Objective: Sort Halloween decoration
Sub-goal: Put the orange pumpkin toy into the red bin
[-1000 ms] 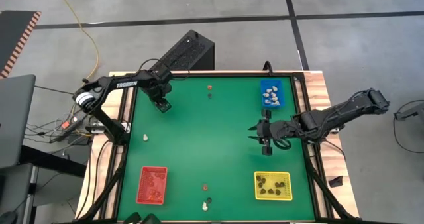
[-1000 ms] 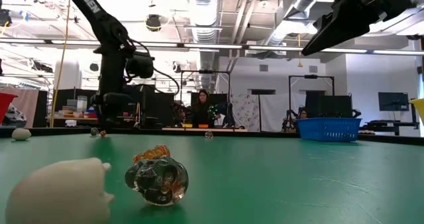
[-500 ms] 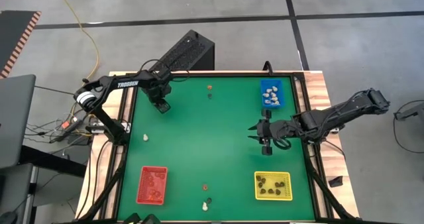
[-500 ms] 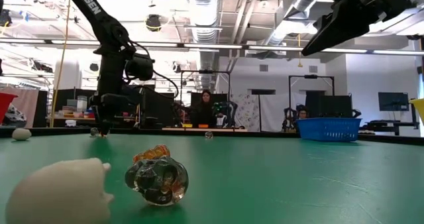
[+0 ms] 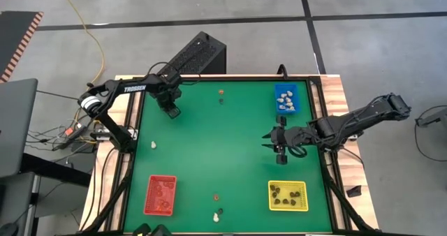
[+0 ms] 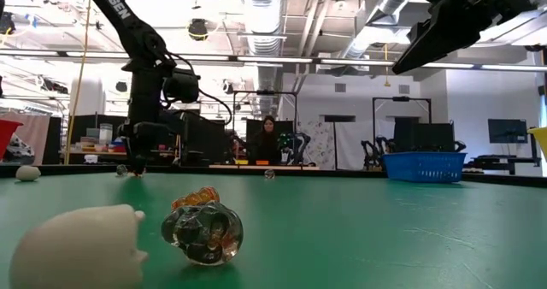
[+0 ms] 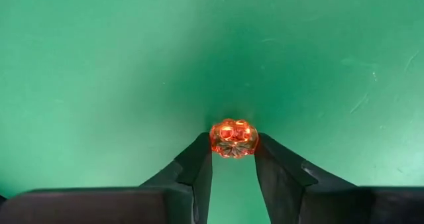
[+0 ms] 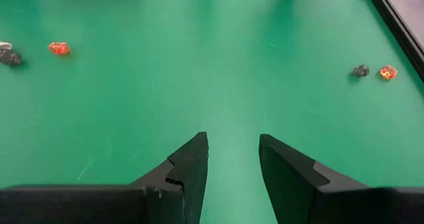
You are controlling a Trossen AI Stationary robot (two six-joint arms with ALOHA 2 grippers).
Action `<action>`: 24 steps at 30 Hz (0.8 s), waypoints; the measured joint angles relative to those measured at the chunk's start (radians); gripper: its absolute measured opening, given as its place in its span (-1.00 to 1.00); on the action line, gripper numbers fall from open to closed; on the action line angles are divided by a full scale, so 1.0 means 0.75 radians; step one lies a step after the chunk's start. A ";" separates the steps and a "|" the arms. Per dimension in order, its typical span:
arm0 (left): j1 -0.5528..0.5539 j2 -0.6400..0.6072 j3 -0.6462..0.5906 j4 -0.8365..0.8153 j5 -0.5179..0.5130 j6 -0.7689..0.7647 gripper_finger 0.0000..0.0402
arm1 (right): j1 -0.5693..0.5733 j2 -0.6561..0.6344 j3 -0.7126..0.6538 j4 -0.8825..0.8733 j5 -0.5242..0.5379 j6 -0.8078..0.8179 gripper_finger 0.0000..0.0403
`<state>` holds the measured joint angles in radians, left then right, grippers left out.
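From above, the left gripper (image 5: 171, 112) sits low on the green table (image 5: 230, 152) in the upper left of the frame, near the mat's far edge. The right gripper (image 5: 274, 145) hangs over the mat right of centre. The red tray (image 5: 160, 195) lies lower left, the yellow tray (image 5: 288, 195) lower right, the blue tray (image 5: 285, 98) upper right, each already holding small trinkets. Loose ones remain: a cream trinket (image 5: 154, 145) at the left edge, a pair at upper centre (image 5: 221, 94), and a cluster at bottom centre (image 5: 217, 211).

At table height, the left gripper (image 6: 134, 168) reaches down to the mat at far left.

In the left wrist view, its two fingers (image 7: 197, 163) pinch an orange trinket (image 7: 233, 138) at its sides, right at the tips, the trinket resting on the mat.

In the right wrist view, that gripper's fingers (image 8: 192, 159) stand apart over bare green, holding nothing.

The grip looks shallow, so the piece could squirt out. Best to finish squeezing gently, lift straight up, then carry slowly toward the red tray, where the orange pieces seem to go.
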<state>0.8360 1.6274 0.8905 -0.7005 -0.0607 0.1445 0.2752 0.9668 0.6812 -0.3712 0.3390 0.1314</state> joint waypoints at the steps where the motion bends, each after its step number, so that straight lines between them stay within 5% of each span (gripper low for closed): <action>1: 0.000 0.007 -0.006 0.011 0.011 -0.004 -0.53 | 0.000 0.000 0.000 -0.003 -0.003 0.001 -0.18; 24: 0.004 0.041 0.001 0.024 0.073 -0.018 -0.61 | 0.001 0.000 0.000 -0.022 -0.067 0.003 -0.18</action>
<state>0.8388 1.6579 0.8911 -0.6823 -0.0057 0.1311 0.2756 0.9668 0.6813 -0.3878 0.2888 0.1333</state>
